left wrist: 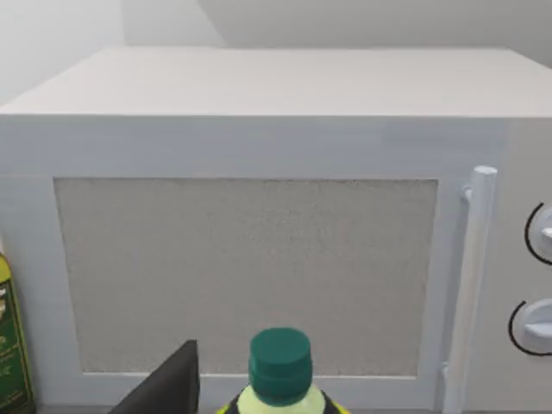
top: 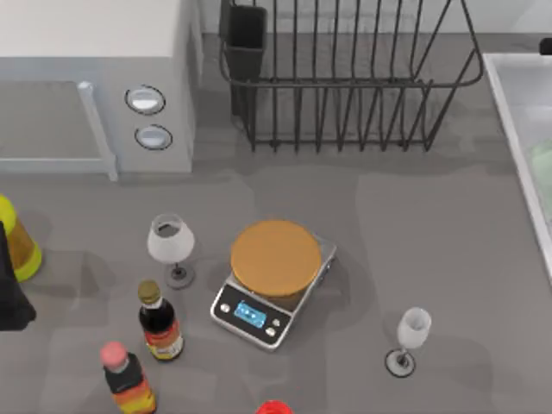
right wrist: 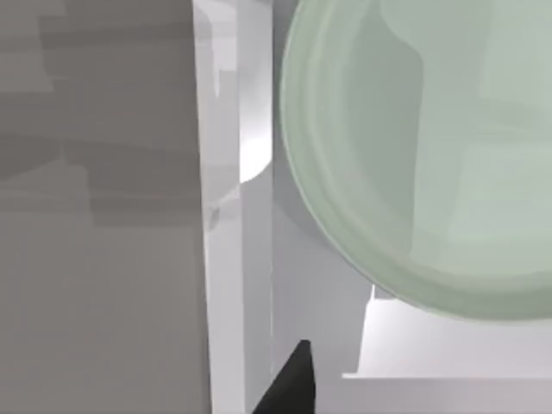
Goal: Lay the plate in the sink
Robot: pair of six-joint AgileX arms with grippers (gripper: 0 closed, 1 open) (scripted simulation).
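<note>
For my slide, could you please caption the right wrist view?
Pale mint-green plate lying inside the sink, seen over the basin's raised white rim beside the grey table.

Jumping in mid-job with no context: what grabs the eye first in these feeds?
In the top view, the silver scale with its orange-brown disc sits mid-table, a wine glass to its left and the black wire dish rack behind. In the right wrist view, the pale green plate lies inside the sink, by its white rim.
</note>
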